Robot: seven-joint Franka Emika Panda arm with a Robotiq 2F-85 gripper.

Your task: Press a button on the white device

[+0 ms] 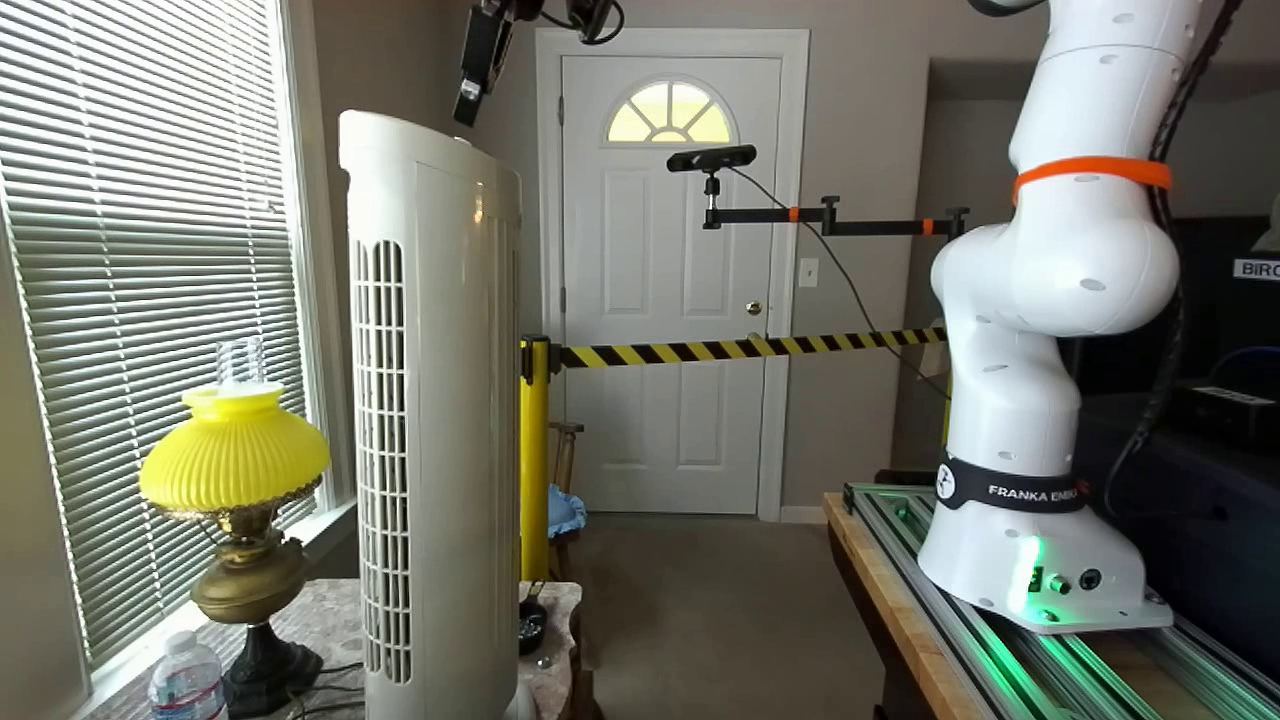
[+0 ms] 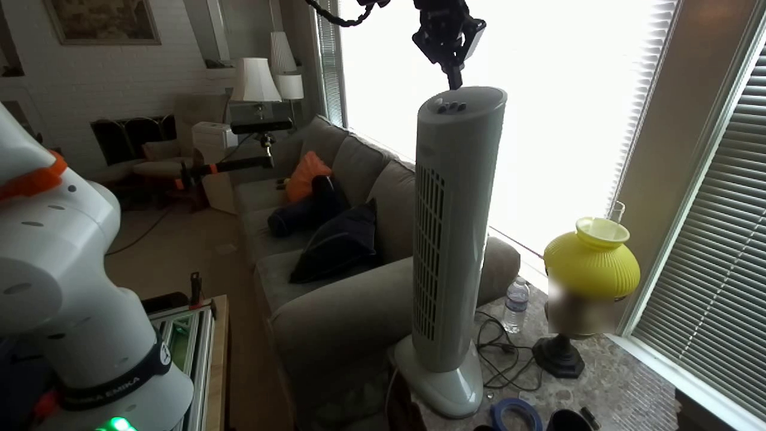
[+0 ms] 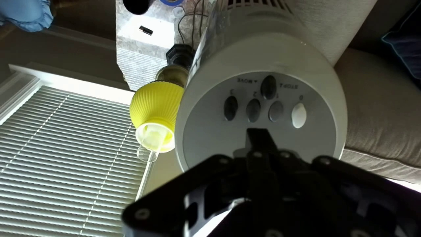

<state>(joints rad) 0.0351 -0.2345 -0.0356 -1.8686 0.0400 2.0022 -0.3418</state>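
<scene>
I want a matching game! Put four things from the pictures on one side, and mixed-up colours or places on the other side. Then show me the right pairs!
Things:
1. gripper
2. oil lamp's shade
3. button marked 0
4. water bottle

Colours, places or states:
A. clear, standing on the tabletop
B. yellow
C. shut, over the tower fan
D. white

Right pairs: 1-C, 2-B, 3-D, 4-A
</scene>
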